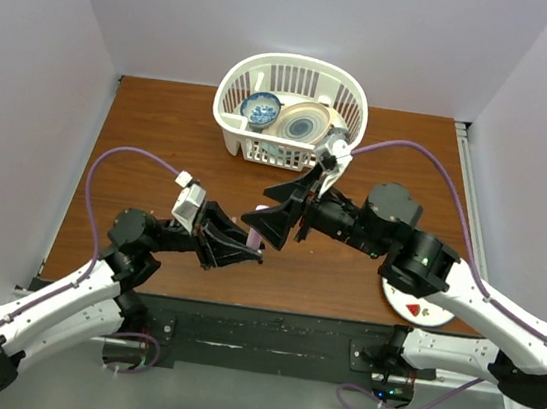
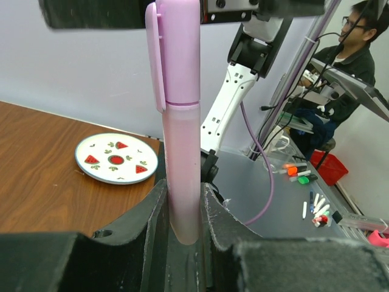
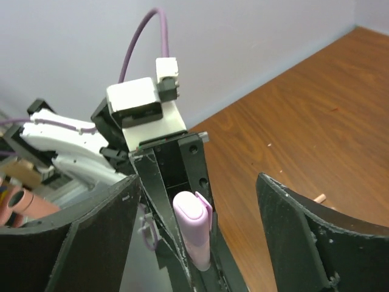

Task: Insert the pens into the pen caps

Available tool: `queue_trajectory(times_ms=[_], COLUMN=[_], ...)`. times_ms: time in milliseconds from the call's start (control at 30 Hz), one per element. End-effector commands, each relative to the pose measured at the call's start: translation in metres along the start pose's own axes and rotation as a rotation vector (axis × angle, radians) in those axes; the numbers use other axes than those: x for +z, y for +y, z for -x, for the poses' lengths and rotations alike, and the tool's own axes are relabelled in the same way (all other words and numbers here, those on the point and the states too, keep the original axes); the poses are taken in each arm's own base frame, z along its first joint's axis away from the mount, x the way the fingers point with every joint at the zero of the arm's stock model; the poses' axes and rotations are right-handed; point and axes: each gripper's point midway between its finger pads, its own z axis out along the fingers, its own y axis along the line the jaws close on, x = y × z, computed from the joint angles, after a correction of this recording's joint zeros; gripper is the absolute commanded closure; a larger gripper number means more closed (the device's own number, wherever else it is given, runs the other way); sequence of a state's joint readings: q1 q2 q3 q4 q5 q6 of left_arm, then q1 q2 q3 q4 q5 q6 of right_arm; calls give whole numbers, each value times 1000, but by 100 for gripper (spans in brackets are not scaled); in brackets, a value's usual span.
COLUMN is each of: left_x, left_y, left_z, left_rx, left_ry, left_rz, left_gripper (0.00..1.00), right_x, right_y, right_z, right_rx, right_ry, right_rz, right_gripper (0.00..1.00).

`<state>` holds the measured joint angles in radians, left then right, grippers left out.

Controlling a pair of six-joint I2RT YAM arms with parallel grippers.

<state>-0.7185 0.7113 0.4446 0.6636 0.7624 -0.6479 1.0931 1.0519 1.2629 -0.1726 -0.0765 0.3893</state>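
Right now your left gripper is clamped on the highlighter, its two black fingers pressing the barrel from both sides close to the lower end. In the left wrist view the lilac-pink barrel stands straight up out of the grip. Its cap, the same lilac, sits on the far end with the clip running down the left side, and the seam between cap and barrel is closed.

Your right gripper meets it nose to nose with its jaws spread wide. In the right wrist view the capped end of the highlighter shows between the two fingers, with open space on either side and neither finger touching it.

You hold the highlighter up off the worktop, above the middle of it and somewhat nearer the front edge than the back.

Behind both grippers, at the middle of the back edge, stands a white slotted basket holding a blue-patterned bowl and a pale dish. A small plate painted with watermelon slices lies flat near the front right corner, partly under your right arm in the overhead view.

On the bare wood near the right finger lies a tiny pale piece, too small for you to tell what it is
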Motion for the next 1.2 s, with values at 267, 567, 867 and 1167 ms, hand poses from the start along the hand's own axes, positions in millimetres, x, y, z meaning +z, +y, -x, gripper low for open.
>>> queue_trajectory(times_ms=[267, 567, 867, 1167], left_x=[8, 28, 37, 37], left_y=[-7, 9, 22, 35], left_z=[23, 64, 85, 103], left_rx=[40, 106, 142, 171], left_ry=[-77, -123, -149, -141], left_rz=[-50, 33, 76, 94], left_gripper=[100, 100, 100, 100], right_x=[13, -3, -24, -36], right_y=[11, 8, -6, 1], right_z=[-45, -119, -169, -206], right_rx=[-11, 74, 150, 206], right_ry=[104, 253, 346, 449], right_rz=[139, 217, 192, 250], right_gripper=[92, 100, 100, 100])
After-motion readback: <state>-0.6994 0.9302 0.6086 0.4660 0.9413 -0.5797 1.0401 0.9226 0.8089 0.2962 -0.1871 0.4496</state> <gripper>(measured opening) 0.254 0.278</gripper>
